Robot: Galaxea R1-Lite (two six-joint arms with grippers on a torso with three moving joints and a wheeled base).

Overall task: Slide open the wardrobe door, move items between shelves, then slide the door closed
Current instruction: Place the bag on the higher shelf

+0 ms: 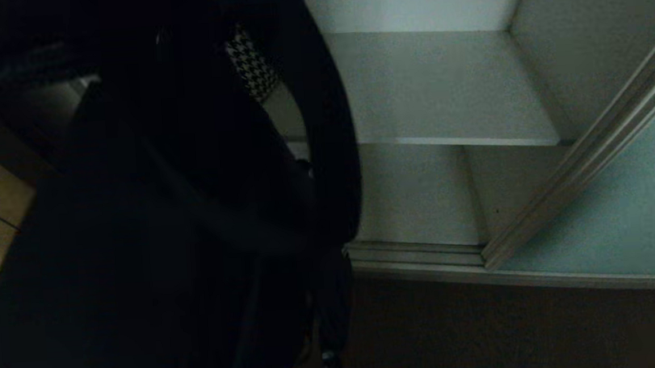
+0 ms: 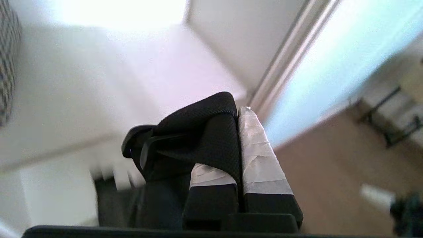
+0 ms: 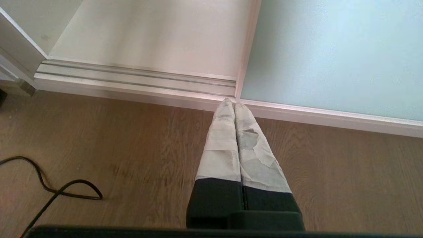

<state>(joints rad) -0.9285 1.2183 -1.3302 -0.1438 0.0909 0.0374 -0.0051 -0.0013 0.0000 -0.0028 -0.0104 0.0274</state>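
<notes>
Black fabric [image 1: 153, 217] fills the left half of the head view, hanging close to the camera with its long axis running top to bottom; a strap [image 1: 334, 149] curves down its right edge. A houndstooth cloth [image 1: 252, 69] shows as a small patch near the top of the black mass; whether it touches the fabric cannot be told. To the right, a shelf [image 1: 441, 86] lies bare, its thin front edge running level toward the side wall. Below it the compartment stands open down to the floor track [image 1: 417, 255]. Furthest right, the door [image 1: 619, 217] is slid aside, its silver frame edge slanting up and to the right, leaving the opening clear across the shelf's width.

In the left wrist view, the left gripper [image 2: 238, 110] has its taped fingers [image 2: 259, 155] pinching a fold of the black fabric, which drapes over one finger and hangs away from the door side. The gripper points into the opening, above the shelf.

In the right wrist view, the right gripper [image 3: 234, 103] hangs over the wood floor [image 3: 132, 158], fingers pressed together with nothing between them, tips aimed at the track beside the door's frame edge. A black cable [image 3: 59, 191] lies on the floor well apart.
</notes>
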